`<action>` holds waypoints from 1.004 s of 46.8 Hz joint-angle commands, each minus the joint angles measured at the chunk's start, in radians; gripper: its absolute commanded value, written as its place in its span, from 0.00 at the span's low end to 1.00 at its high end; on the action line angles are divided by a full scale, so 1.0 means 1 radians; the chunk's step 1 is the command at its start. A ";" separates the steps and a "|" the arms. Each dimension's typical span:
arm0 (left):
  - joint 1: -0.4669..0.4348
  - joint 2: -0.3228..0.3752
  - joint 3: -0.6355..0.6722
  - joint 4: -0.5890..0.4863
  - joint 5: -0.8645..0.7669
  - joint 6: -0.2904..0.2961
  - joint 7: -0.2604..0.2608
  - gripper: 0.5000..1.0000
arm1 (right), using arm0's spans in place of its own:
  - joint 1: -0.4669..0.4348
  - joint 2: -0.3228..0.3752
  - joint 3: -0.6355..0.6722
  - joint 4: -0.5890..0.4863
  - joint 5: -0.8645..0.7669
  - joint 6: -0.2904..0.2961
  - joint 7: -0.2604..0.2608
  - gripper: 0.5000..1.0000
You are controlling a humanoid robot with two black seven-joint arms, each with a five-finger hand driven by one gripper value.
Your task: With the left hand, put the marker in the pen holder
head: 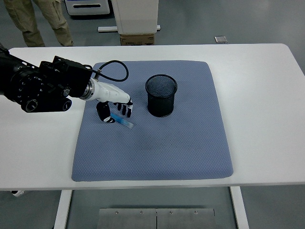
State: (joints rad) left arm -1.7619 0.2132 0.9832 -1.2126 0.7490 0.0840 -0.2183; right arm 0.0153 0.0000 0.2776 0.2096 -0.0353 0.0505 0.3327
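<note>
A blue marker (122, 120) lies flat on the blue-grey mat (167, 143), left of the black mesh pen holder (161, 95), which stands upright near the mat's middle back. My left hand (113, 113), white with black fingertips, hangs over the marker's left end. The thumb is on one side of that end and the fingers (126, 109) on the other, pointing down and not clamped. The marker still rests on the mat. The right arm is out of view.
The mat lies on a white table (267, 95). A black cable (114, 67) loops over the left wrist. A person's legs (28, 24) stand beyond the table at top left, next to a white cabinet base and a cardboard box (137, 38).
</note>
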 commanded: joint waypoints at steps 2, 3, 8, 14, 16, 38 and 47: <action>0.001 -0.003 0.000 -0.001 0.007 0.000 0.000 0.24 | 0.000 0.000 0.000 0.001 0.000 0.000 0.000 1.00; 0.001 -0.003 0.000 -0.001 0.007 0.000 0.000 0.23 | 0.000 0.000 0.000 -0.001 0.000 0.000 0.000 1.00; 0.002 -0.005 0.002 -0.001 0.010 0.000 0.000 0.17 | 0.000 0.000 0.000 0.001 0.000 0.000 0.000 1.00; 0.004 -0.008 0.002 -0.001 0.010 0.000 0.002 0.15 | 0.000 0.000 0.000 0.001 0.000 0.000 0.000 1.00; 0.007 -0.008 0.002 -0.001 0.013 0.000 0.002 0.14 | 0.000 0.000 0.000 0.001 0.000 -0.001 0.000 1.00; 0.016 -0.002 0.002 -0.001 0.024 0.006 0.008 0.19 | 0.000 0.000 0.000 0.001 0.000 0.000 0.000 1.00; 0.018 -0.005 0.002 -0.001 0.032 0.006 0.008 0.19 | 0.000 0.000 0.000 0.001 0.000 0.000 0.000 1.00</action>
State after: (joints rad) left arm -1.7440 0.2096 0.9849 -1.2134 0.7795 0.0905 -0.2100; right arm 0.0153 0.0000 0.2776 0.2100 -0.0353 0.0508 0.3328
